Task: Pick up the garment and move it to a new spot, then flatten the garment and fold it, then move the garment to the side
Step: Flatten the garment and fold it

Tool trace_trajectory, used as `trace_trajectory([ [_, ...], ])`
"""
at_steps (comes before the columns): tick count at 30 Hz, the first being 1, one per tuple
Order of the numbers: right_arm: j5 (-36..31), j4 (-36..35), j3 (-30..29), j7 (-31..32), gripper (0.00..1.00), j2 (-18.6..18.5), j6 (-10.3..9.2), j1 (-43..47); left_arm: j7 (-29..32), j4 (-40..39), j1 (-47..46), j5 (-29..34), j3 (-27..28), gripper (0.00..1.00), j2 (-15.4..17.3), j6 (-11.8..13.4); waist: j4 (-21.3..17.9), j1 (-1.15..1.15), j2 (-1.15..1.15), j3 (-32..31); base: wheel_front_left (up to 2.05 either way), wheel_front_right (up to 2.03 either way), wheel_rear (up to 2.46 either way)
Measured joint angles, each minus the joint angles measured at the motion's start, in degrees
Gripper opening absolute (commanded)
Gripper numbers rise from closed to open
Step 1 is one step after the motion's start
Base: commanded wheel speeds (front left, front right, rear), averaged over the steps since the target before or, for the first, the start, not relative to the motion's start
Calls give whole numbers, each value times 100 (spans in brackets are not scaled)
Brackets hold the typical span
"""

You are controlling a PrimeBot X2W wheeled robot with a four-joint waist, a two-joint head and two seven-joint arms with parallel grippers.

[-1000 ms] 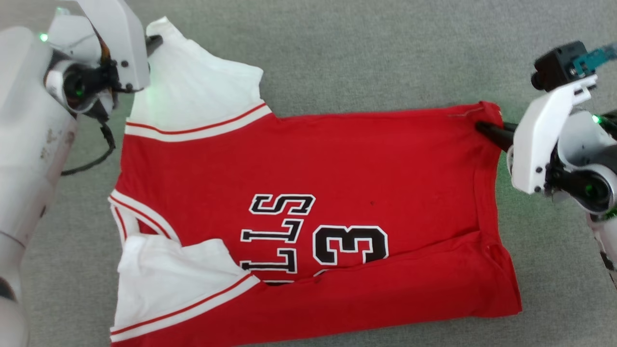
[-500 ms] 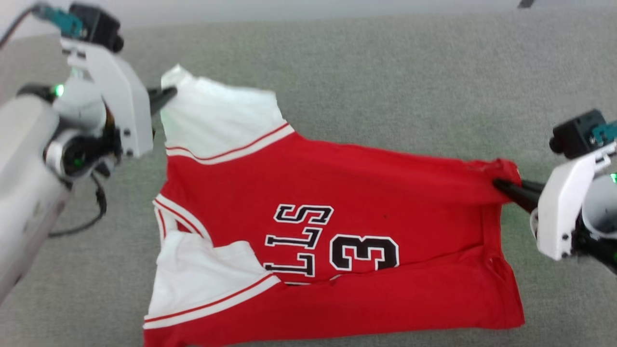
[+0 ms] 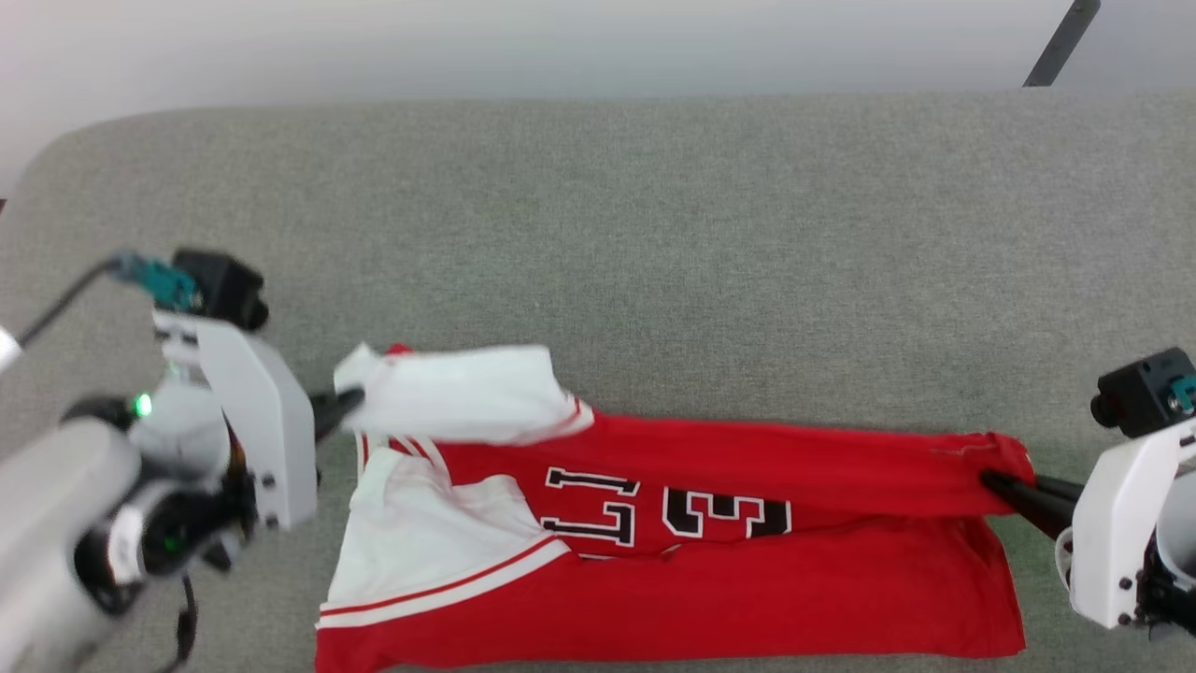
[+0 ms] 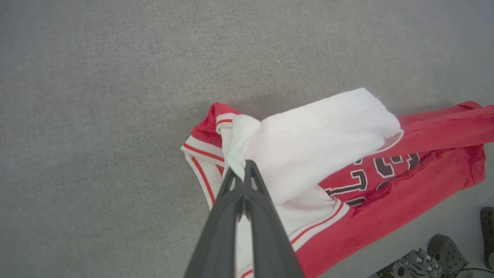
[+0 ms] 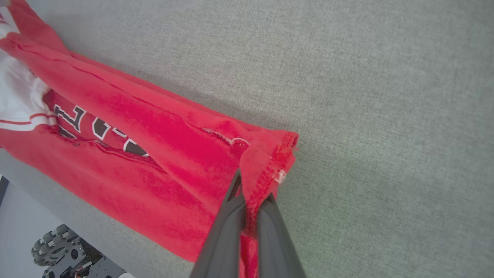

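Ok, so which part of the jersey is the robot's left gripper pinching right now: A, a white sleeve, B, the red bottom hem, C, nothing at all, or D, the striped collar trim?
A: the left gripper is shut on the edge of a white sleeve of the garment, holding it raised above the lettering, while the right gripper pinches the red hem corner.

Work surface: a broad, flat top covered in grey-green felt-like cloth, spanning the head view from side to side
Far left corner: rounded
Beyond the far edge: a pale, blurred whitish band; wall or floor cannot be told
Upper right: a thin dark bar, slanting across the pale band
Floor: pale grey-blue and smooth, past the surface's edge in the right wrist view
Light: soft and even, shadows faint
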Motion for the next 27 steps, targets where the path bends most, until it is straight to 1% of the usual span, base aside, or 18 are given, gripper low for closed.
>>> trace_trajectory([
  [3,-68,-32,-131,52,0,80,0,212,1,-381,332,-116,-69,0,142,257,8,0,0,-53,0,0,0],
  [5,-118,-45,-179,77,0,152,0,318,-22,-526,500,-164,-110,0,168,358,8,0,0,-76,0,0,0],
  [9,-169,-42,-207,137,0,290,0,426,-23,-643,748,-237,-225,0,161,452,5,0,0,-97,0,0,0],
  [10,-182,-42,-210,153,11,322,0,443,-15,-638,783,-234,-265,0,159,455,2,0,0,-99,0,0,0],
  [11,-198,-42,-219,154,31,348,0,442,-18,-634,813,-218,-288,15,155,458,1,0,0,-100,0,0,0],
  [12,-194,-35,-226,163,42,364,0,442,-18,-620,836,-224,-299,23,142,459,0,0,0,-102,0,0,0],
  [13,-190,-24,-232,186,95,377,0,442,-21,-611,855,-224,-308,26,125,460,-1,0,0,-108,0,0,0],
  [14,-190,-21,-231,203,100,380,0,443,-26,-611,865,-224,-314,36,111,455,-3,0,0,-117,0,0,0],
  [15,-189,-23,-236,203,100,383,0,443,-60,-614,879,-226,-310,54,102,446,-7,0,0,-129,0,0,0],
  [16,-189,-33,-246,216,100,388,0,445,-79,-615,886,-230,-309,54,100,444,-11,0,0,-146,0,0,0],
  [17,-189,-55,-264,248,100,397,0,452,-85,-622,900,-235,-303,76,104,448,-16,0,0,-166,0,0,0],
  [18,-188,-80,-286,261,100,403,0,473,-82,-641,926,-258,-301,82,118,455,-20,0,0,-191,0,0,0],
  [19,-176,-101,-312,272,100,407,0,506,-69,-675,949,-256,-315,89,145,459,-22,0,0,-218,0,0,0],
  [20,-148,-123,-342,302,100,405,0,550,-68,-714,966,-256,-321,100,174,460,-25,0,0,-246,0,0,0],
  [27,-149,-323,-602,413,100,511,0,875,-129,-980,1148,-288,-320,100,365,598,-39,0,0,-484,0,0,0],
])
